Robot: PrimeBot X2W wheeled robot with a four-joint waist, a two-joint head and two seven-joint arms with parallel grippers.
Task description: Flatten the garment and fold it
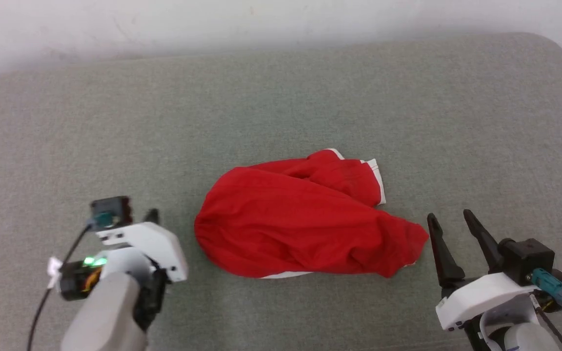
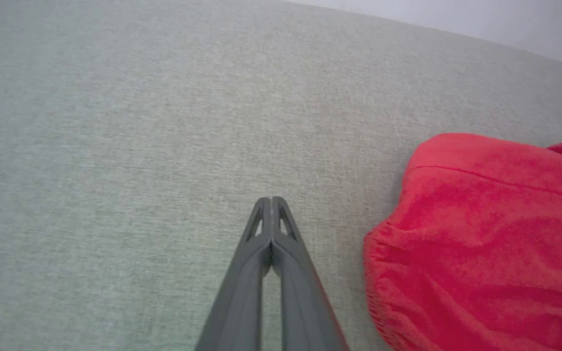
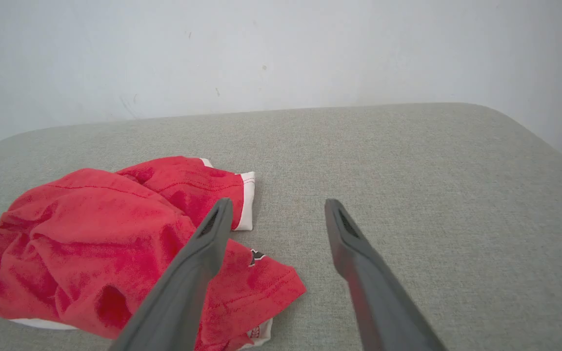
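**Asker:** Where is the garment?

**Robot:** The garment [image 1: 305,219], a pair of bright red shorts, lies bunched in a heap near the middle of a padded grey-green surface [image 1: 281,97]. A white wall [image 1: 261,24] stands behind it. One leg is folded over the top toward the far right, showing a white hem band. A sliver of white also peeks out under the near edge. The cloth is creased and not laid flat.

**Asker:** And your left claw?

**Robot:** My left claw [image 2: 272,201] has its two dark fingers pressed together with nothing between them. It sits to the left of the shorts, near their gathered edge but apart from it. Bare padding lies beneath the tips.

**Asker:** Your right claw?

**Robot:** My right claw [image 1: 449,215] has its fingers spread wide and holds nothing. It sits just beside the pointed right corner of the shorts. From my right wrist, one finger crosses in front of the red cloth. I cannot tell whether it touches the cloth. A small dark and white mark [image 3: 256,256] shows on the cloth by that finger
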